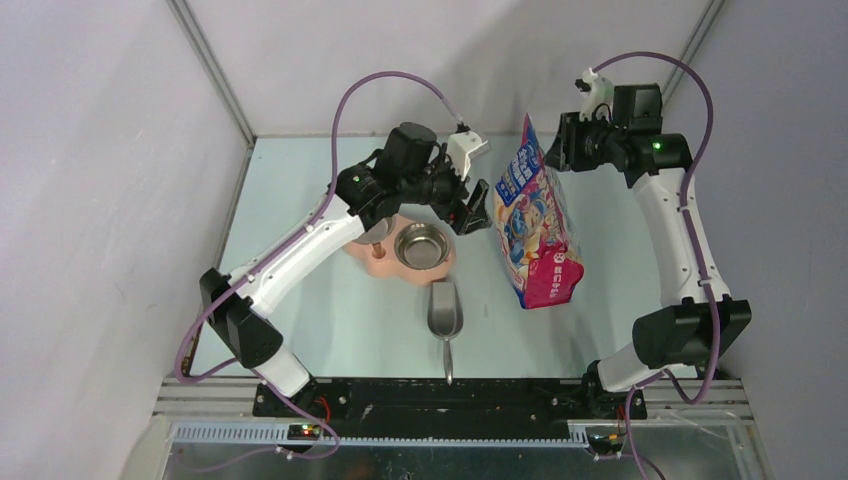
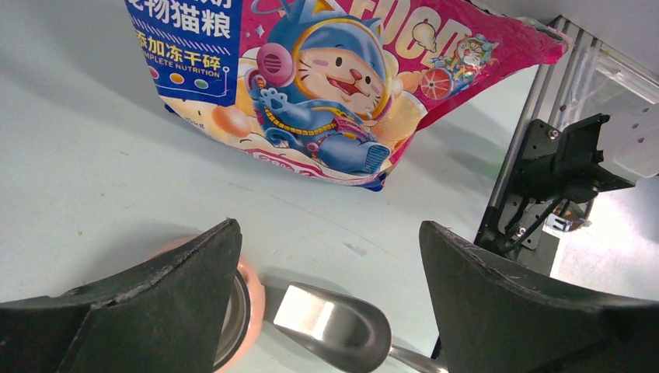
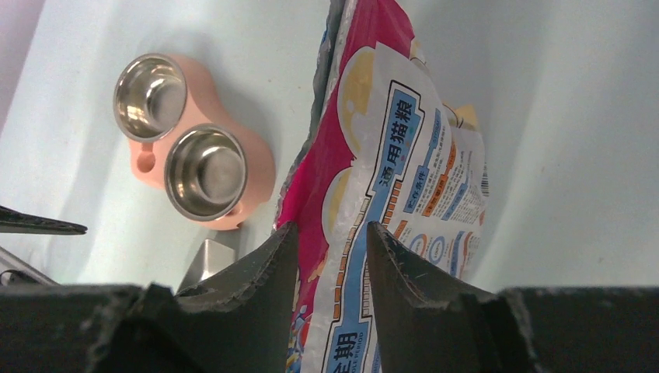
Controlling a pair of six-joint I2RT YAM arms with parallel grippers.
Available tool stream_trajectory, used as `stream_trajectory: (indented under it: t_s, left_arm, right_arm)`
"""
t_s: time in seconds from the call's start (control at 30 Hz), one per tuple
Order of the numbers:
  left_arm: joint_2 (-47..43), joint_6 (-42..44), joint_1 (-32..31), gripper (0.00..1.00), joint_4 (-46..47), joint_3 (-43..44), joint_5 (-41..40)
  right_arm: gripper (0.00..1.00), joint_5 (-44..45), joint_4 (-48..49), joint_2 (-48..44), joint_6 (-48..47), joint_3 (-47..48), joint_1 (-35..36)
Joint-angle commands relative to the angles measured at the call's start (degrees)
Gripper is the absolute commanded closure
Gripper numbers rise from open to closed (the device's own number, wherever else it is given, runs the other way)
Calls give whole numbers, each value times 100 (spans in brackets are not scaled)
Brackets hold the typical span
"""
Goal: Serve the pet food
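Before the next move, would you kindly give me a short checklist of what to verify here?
1. Right gripper closed on the cat-food bag: not ok, still part open.
2. Left gripper open, nothing between its fingers: ok.
3. Scoop lying free on the table, not held: ok.
4. Both bowls empty and ready to fill: ok.
5. Bag mouth open for scooping: cannot tell.
6. Pet food in view: not ok, none visible.
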Motion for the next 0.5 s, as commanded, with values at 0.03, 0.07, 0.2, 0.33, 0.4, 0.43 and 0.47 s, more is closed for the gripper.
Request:
stream_trajectory:
  t_s: [0.03,0.07,0.2,0.33,0.4,0.43,0.47]
  left_arm:
    - [-213,126,-49,8,73,-25,-53]
    - [-206,125,-47,8,73,-25,-52]
    - [-178,125,-46,8,78,-16,-56]
    - [-177,116,-47,8,77,-16,-58]
    - [-191,116,-46,8,81,-28,-63]
    - [-197,122,-46,8,77,-30,-64]
    - [-202,132,-46,8,74,-43,-68]
  right_arm:
    - [59,450,-12,-149,-281,35,157]
    - [59,441,-17,-167,-279,41,163]
    - [59,302,-17,-235,-281,70,202]
    - [59,313,-2,-232,-280,93,249]
    - [59,261,3,-215,-279,123,252]
    - [59,237,13,-199,-270,129,250]
    - [59,170,15,-197,-261,143,248]
